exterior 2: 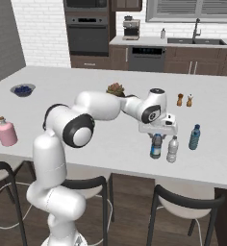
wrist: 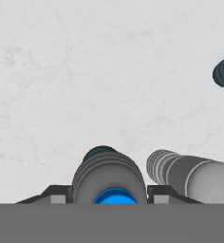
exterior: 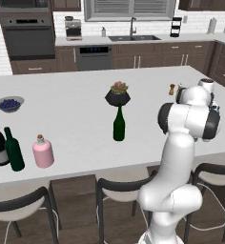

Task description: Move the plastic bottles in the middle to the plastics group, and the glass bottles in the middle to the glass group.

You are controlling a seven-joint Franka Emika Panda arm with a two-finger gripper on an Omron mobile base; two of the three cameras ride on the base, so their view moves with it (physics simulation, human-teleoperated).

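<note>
The gripper (exterior 2: 156, 136) is standing over the blue-capped water bottle (exterior 2: 156, 146), which is upright near the worktop's (exterior 2: 86, 81) front edge, just beside the pale grey bottle (exterior 2: 172, 149). The fingers (wrist: 57, 199) are flanking its cap; whether they are gripping or letting go I cannot tell. Releasing well probably means spreading fully, then lifting straight up, not nudging the neighbour or the blue-tinted bottle (exterior 2: 195, 137).
</note>
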